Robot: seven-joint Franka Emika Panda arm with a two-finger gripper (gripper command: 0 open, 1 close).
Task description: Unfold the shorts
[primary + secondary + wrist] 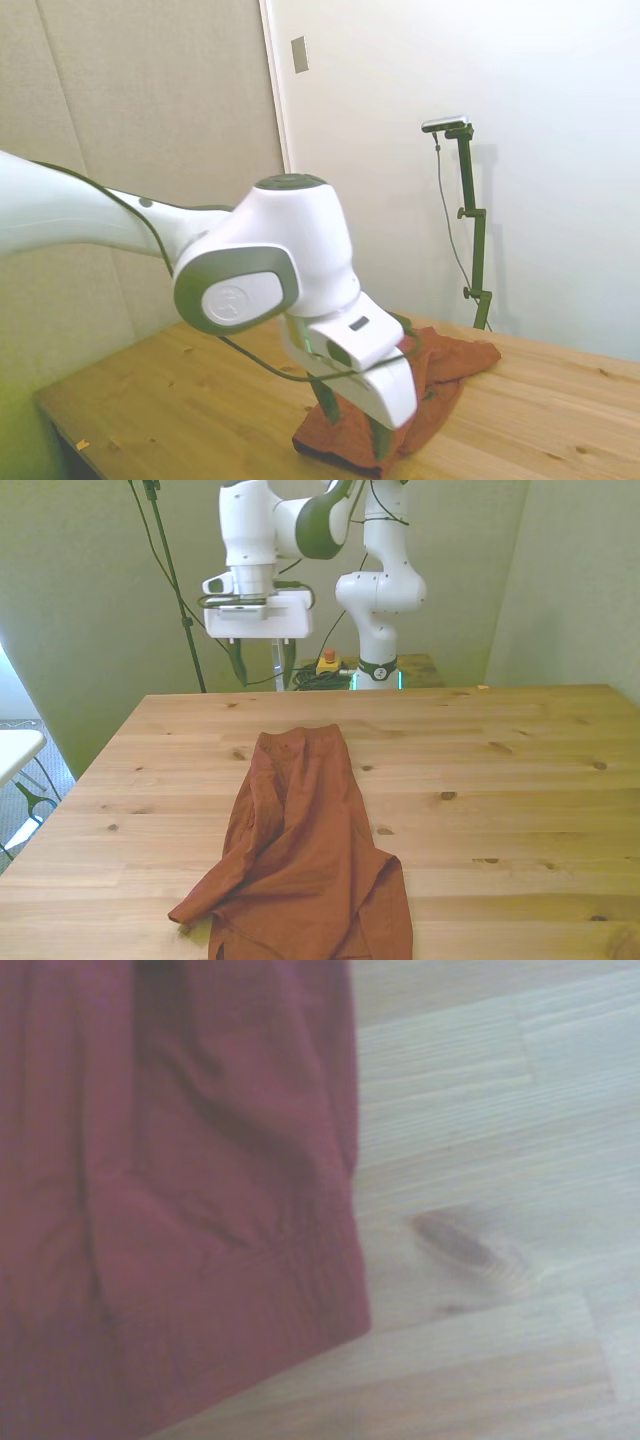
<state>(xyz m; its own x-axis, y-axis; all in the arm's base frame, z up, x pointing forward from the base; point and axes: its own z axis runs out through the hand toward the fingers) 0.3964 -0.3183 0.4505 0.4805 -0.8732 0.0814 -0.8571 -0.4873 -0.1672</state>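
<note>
While the shorts (300, 850) lie folded and wrinkled on the table (520, 780), stretched from 12 toward 6 o'clock in the front view, the gripper (258, 665) is held above their 12 o'clock end. Its 2 fingers are kept apart, empty, probably so that a corner can be taken.

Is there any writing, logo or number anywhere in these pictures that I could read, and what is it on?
No text reads clearly.
A round embossed mark on the grey joint cap of the arm in the side view: too blurred to read.
A small round mark on the robot's base in the front view: too small to read.
The shorts, the table and the gripper: no writing visible.
</note>
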